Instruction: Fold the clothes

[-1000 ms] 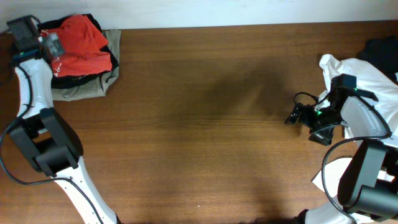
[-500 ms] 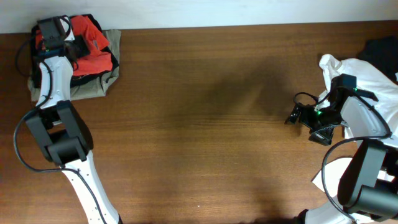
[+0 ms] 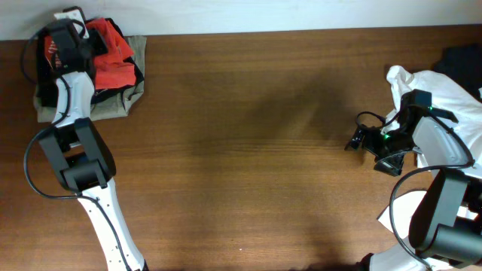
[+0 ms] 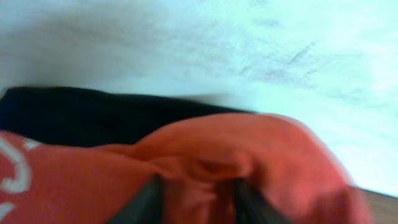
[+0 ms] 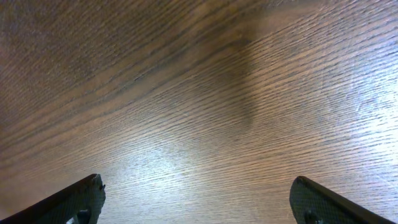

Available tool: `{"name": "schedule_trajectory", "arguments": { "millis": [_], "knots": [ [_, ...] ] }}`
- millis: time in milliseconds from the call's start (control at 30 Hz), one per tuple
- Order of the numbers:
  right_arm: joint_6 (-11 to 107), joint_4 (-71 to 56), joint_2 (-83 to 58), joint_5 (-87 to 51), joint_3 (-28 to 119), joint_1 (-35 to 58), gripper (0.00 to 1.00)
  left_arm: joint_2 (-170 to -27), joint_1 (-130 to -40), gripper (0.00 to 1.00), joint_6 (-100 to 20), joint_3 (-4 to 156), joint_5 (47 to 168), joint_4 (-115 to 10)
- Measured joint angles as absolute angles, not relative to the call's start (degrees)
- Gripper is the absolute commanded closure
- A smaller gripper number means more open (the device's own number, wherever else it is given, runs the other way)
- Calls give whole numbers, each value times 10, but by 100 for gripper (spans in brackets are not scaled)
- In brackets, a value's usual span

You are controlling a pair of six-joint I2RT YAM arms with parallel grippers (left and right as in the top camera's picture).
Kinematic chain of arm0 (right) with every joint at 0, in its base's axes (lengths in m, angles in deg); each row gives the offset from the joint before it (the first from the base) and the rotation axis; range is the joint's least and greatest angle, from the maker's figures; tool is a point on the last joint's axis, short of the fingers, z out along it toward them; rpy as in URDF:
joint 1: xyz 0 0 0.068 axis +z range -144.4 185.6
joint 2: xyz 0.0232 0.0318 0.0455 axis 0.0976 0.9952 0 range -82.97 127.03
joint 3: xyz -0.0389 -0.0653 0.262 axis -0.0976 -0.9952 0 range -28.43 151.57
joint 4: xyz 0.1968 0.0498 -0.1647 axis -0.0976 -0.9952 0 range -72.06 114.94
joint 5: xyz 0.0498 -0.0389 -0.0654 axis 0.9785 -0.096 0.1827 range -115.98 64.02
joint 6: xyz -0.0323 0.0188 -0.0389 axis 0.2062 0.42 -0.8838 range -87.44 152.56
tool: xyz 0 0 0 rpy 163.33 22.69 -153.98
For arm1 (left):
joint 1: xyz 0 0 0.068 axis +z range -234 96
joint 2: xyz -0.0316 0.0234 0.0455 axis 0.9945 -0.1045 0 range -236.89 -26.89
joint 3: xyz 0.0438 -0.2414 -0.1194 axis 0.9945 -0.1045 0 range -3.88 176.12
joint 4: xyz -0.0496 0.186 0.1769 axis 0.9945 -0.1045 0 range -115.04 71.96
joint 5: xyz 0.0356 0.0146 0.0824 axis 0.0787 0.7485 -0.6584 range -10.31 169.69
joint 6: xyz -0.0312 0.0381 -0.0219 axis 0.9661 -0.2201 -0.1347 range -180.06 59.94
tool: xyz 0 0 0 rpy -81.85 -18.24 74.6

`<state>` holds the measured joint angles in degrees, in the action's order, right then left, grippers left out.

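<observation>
Item: orange-red short-sleeved cotton T-shirt (image 3: 115, 51), corner of brown wooden table (image 3: 248, 150). The left gripper (image 4: 198, 199) jaws are partly open; move quickly over black cloth garment (image 4: 81, 115); right gripper (image 5: 199, 194) jaws wide, empty.

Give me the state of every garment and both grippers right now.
orange-red T-shirt: crumpled on top of the left pile, no fold pinched.
black garment: under the T-shirt, mostly covered.
khaki garment: bottom of that pile, edge showing.
white garment: crumpled heap at the right edge.
left gripper: partly open over the orange-red T-shirt.
right gripper: open, empty, over the table.
</observation>
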<state>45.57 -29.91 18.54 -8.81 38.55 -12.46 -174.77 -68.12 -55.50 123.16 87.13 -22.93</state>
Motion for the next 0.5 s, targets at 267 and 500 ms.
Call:
{"name": "schedule_trajectory", "arguments": {
  "millis": [267, 500],
  "knots": [
    [456, -296, 185, -88, 385, -125, 1, -1641, -682, 1, -511, 1317, 1130, -312],
    [416, -320, 183, 83, 389, -125, 1, -1629, -682, 1, -507, 1321, 1235, -412]
  ]
}}
